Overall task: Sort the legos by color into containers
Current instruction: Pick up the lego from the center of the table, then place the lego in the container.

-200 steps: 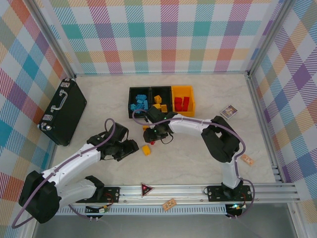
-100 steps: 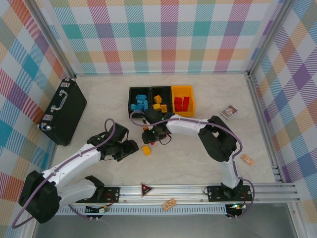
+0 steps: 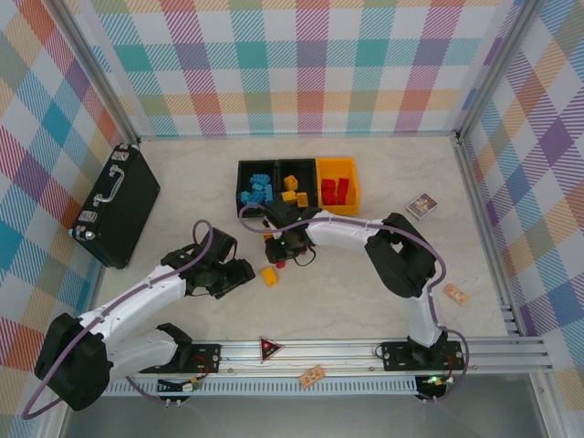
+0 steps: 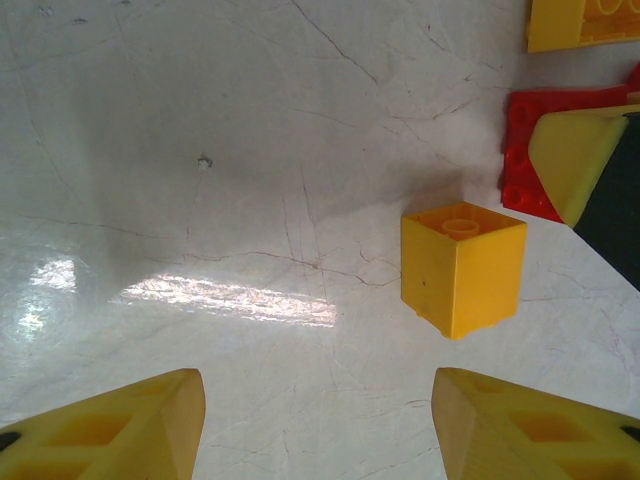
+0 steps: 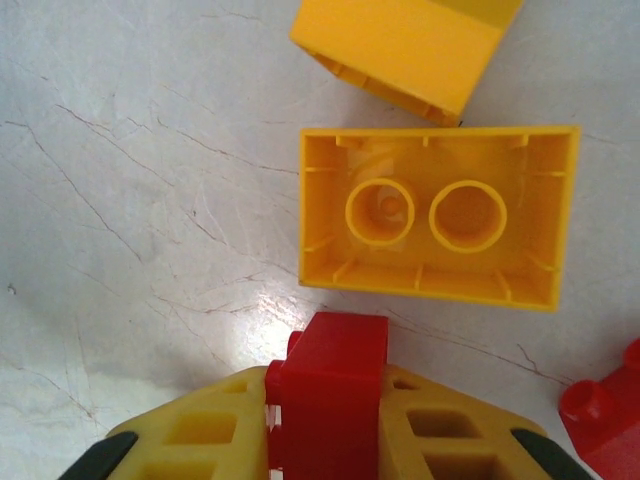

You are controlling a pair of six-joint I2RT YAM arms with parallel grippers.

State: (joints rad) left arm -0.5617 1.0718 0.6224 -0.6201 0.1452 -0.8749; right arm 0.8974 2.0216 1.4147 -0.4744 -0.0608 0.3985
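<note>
Three joined containers (image 3: pixel 298 167) stand at the back: a black one with blue legos (image 3: pixel 256 191), a black one with yellow legos (image 3: pixel 293 190), and a yellow-orange one with red legos (image 3: pixel 335 191). In front of them, my right gripper (image 5: pixel 328 392) is shut on a small red lego (image 5: pixel 333 350), low over the table. Just beyond lie an upside-down yellow lego (image 5: pixel 437 217) and another yellow lego (image 5: pixel 405 50). A second red lego (image 5: pixel 605 415) lies at the right. My left gripper (image 4: pixel 318 420) stands open and holds nothing, a yellow lego (image 4: pixel 462 268) ahead of it to the right.
A large black case (image 3: pixel 117 203) lies at the left wall. A small card (image 3: pixel 422 205) and a tan wooden block (image 3: pixel 455 294) sit at the right. Another tan block (image 3: pixel 312 375) and a red triangle (image 3: pixel 270 348) rest on the front rail.
My right gripper has moved slightly left and down, then shut on the red lego. The left arm has not moved.
</note>
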